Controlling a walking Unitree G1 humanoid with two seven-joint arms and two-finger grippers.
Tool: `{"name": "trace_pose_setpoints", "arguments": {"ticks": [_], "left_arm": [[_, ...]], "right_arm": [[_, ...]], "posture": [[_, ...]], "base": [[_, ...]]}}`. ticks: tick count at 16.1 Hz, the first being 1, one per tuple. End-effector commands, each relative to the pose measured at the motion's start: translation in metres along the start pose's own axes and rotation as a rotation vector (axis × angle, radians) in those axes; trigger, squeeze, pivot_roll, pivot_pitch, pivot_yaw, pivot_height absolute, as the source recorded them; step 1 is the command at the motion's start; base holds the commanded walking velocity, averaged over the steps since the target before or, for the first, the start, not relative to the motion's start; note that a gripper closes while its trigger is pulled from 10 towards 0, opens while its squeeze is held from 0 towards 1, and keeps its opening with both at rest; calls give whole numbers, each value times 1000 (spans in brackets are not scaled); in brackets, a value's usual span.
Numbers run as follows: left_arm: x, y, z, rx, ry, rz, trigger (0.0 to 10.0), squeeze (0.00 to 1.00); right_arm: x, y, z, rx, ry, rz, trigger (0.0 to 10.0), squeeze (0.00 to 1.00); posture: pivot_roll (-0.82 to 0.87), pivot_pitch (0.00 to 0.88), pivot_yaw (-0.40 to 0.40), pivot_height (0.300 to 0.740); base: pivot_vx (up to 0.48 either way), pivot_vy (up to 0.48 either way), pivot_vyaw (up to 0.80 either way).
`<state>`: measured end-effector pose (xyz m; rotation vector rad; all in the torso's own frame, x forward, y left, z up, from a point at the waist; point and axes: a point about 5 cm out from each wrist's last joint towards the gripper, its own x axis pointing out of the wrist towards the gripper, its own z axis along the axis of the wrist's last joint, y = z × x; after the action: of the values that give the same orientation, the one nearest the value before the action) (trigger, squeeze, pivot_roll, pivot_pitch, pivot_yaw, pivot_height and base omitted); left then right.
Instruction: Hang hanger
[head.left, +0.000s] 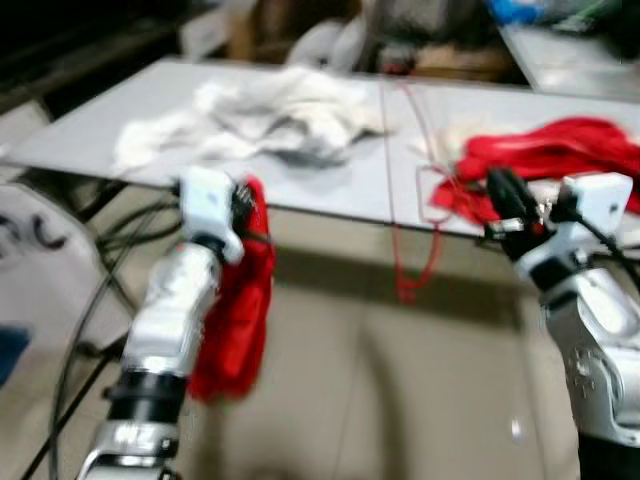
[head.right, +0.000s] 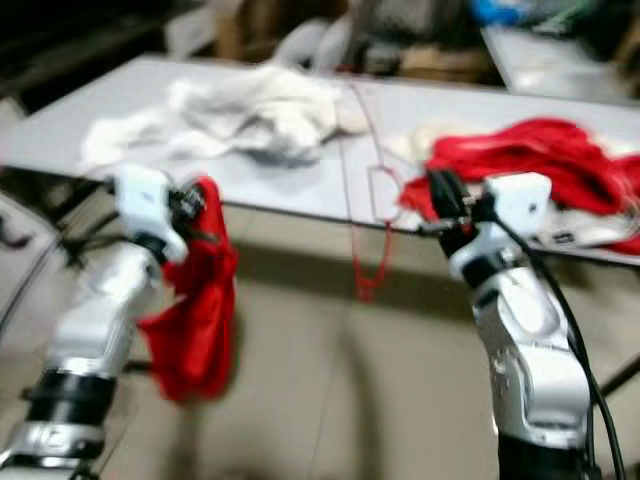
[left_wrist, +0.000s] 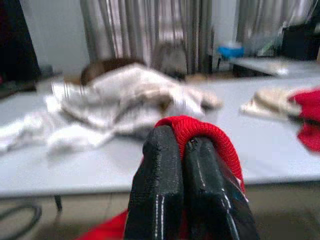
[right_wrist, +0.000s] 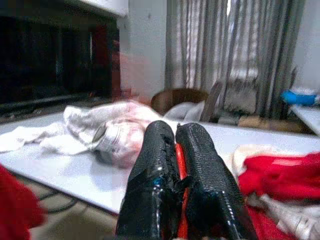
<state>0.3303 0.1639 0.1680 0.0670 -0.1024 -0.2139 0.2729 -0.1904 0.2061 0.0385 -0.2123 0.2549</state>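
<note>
Off the table edge (head.left: 330, 212), hanger (head.left: 415, 255) hangs vertically.

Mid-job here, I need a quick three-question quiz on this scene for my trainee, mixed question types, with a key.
1. True or false: the left claw is shut on a red knitted garment that hangs below the grey table's edge.
2. What does the right claw pinch? A) white cloth B) thin red wire hanger C) black cable
3. Fill in: the crumpled white cloth pile lies on the table toward the robot's ____ side.

Key: 1 true; 2 B; 3 left.
</note>
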Motion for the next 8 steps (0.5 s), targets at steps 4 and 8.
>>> {"name": "trace_pose_setpoints", "arguments": {"ticks": [4, 8], "left_arm": [[7, 12, 28, 10, -83, 60, 10000, 0], [4, 32, 56, 35, -164, 128, 10000, 0]], "right_arm": [[-2, 7, -9, -35, 64, 50, 10000, 0], [-2, 21, -15, -26, 99, 130, 10000, 0]], "posture": [[-79, 0, 24, 740], [-72, 0, 11, 740]], "base": [[371, 0, -153], [381, 0, 0]]}}
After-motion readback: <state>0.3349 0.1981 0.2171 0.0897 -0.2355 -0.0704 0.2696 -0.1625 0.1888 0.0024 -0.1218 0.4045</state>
